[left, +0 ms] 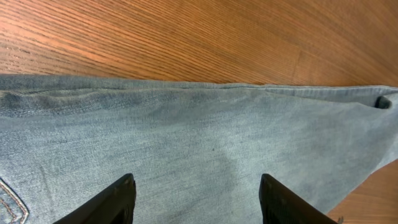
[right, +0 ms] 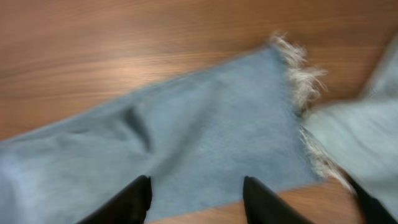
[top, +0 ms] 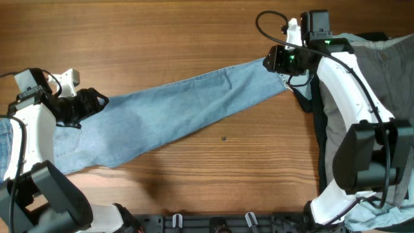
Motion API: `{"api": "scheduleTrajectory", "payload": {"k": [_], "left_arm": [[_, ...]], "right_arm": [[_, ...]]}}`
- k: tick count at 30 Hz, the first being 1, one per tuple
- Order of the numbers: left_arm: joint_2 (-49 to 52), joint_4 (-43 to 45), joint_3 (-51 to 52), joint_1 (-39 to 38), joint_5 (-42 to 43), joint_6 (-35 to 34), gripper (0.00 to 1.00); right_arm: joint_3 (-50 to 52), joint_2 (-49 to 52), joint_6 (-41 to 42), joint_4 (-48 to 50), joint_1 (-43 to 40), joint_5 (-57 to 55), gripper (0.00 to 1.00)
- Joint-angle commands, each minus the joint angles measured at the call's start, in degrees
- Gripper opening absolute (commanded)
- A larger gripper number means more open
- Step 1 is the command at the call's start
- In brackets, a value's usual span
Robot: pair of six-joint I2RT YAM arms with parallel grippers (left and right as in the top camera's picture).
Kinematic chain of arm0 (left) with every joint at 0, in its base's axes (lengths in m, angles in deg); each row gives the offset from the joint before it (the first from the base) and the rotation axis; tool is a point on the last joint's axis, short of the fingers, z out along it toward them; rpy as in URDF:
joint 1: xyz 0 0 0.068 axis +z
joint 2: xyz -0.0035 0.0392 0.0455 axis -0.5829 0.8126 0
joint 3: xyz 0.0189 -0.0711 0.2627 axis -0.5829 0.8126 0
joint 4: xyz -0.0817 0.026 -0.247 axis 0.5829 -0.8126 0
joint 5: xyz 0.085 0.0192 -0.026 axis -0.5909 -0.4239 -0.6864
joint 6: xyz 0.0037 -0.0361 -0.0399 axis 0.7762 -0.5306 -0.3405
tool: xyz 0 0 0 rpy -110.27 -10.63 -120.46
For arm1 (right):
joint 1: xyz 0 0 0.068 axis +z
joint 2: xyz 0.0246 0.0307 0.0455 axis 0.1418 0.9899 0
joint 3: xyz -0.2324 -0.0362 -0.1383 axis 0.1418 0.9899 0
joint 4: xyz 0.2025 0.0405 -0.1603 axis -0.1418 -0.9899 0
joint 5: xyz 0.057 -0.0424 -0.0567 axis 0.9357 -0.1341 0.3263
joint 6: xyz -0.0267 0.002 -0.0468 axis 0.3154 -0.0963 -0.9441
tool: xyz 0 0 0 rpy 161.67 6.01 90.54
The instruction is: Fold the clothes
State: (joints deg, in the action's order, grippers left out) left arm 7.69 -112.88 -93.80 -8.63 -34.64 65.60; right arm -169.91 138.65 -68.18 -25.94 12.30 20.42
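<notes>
Looking down past my left gripper [left: 196,190], I see its two fingers spread wide with nothing between them. It hangs just over the jeans [left: 205,130], at the wide top end, so I judge it is lined up to pinch the cloth there. My right gripper [right: 196,185] is spread wide too and holds nothing, though that picture is blurry. Under it is the frayed hem [right: 298,68] of the leg. From above, the jeans lie flat in one long strip across the table [top: 194,26], from the left side up to the right side. I think they are laid out straight like this so the two ends can be brought together in a neat fold. One gripper sits at each end for that reason. Farther off, at the right edge, a pile of other clothes [top: 381,58] waits close by the hem end; I cannot tell if it touches the jeans
</notes>
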Motion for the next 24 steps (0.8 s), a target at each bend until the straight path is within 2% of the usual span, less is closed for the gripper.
{"api": "scheduleTrajectory", "payload": {"k": [1, 4, 7, 11, 13, 14, 15, 16, 17, 18, 19, 22, 24], "left_arm": [[-0.9, -1.1, -1.0, 0.3, -0.1, -0.4, 0.63], [-1.1, -3.5, -1.7, 0.3, -0.1, -0.4, 0.61], [-2.2, -8.9, -5.5, 0.4, -0.1, -0.3, 0.61], [-5.3, -11.1, -8.5, 0.3, -0.1, -0.4, 0.61], [-7.2, -11.1, -8.6, 0.3, -0.1, -0.4, 0.62], [-8.1, -11.1, -8.6, 0.3, -0.1, -0.4, 0.62], [-9.0, -11.1, -8.6, 0.3, -0.1, -0.4, 0.62], [-9.7, -11.1, -8.6, 0.3, -0.1, -0.4, 0.63], [-10.5, -11.1, -8.6, 0.3, -0.1, -0.4, 0.63], [-10.8, -11.1, -8.6, 0.3, -0.1, -0.4, 0.64], [-11.2, -11.1, -8.6, 0.4, -0.1, -0.4, 0.64], [-11.7, -11.1, -8.6, 0.3, -0.1, -0.4, 0.65], [-11.7, -11.1, -8.6, 0.3, -0.1, -0.4, 0.65]], "right_arm": [[0.3, 6.5, 7.0, -3.5, -0.7, -10.1, 0.6], [0.3, 12.9, 6.5, -4.0, -1.5, -5.6, 0.64], [0.3, 17.1, 6.1, -4.6, -1.9, -2.9, 0.79], [0.3, 18.3, 6.6, -3.9, -2.0, -2.9, 0.83], [0.3, 18.3, 6.5, -1.9, -2.3, -2.2, 0.8], [0.3, 18.3, 6.4, -1.0, -2.5, -1.9, 0.75], [0.3, 18.3, 6.3, 0.0, -2.7, -1.5, 0.58], [0.3, 18.2, 5.8, 0.9, -2.8, -1.1, 0.49], [0.3, 18.2, 5.2, 1.7, -2.8, -1.0, 0.44], [0.3, 18.2, 4.8, 1.3, -2.8, -1.4, 0.48], [0.2, 18.0, 5.0, 0.0, -3.2, -2.3, 0.59], [0.2, 17.9, 4.8, -3.8, -6.2, -2.4, 0.64], [0.4, 17.9, 2.0, -4.9, -8.7, 2.5, 0.68]]}}
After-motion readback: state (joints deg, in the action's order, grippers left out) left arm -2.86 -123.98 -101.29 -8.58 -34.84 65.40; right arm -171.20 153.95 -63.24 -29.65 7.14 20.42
